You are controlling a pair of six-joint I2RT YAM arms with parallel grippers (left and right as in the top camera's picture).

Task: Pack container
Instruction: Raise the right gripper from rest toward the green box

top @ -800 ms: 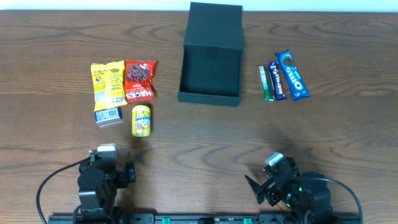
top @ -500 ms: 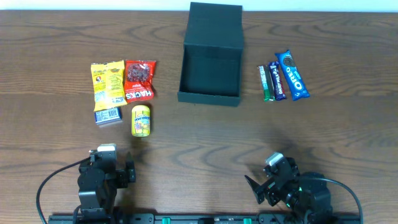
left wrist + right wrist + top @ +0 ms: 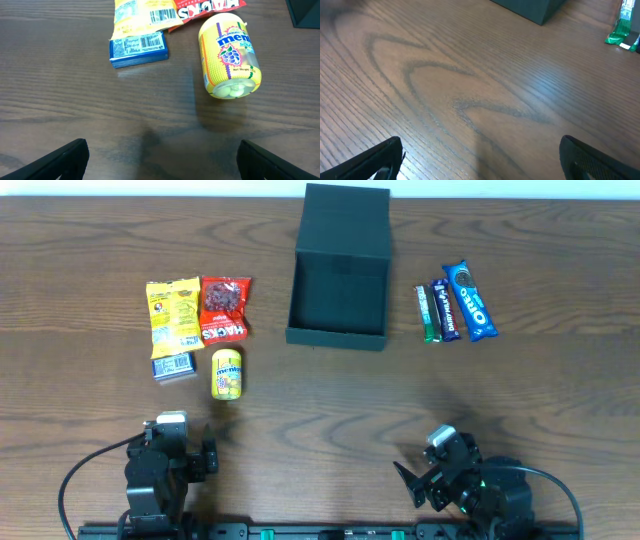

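Container (image 3: 337, 336) stands open. Left pincer (image 3: 162, 162) and right pincer (image 3: 480, 160) gape fully, holding nothing. I should straddle the Mentos bottle (image 3: 229, 55) squarely before closing.

Both arms are blocky and matte black, the left arm (image 3: 155, 475) topped by a pale grey block, the right arm (image 3: 475, 490) with a whitish cap and a small green light, each trailing a thin black cable (image 3: 72, 473) looped to a dark base rail (image 3: 320, 532) flecked with green.
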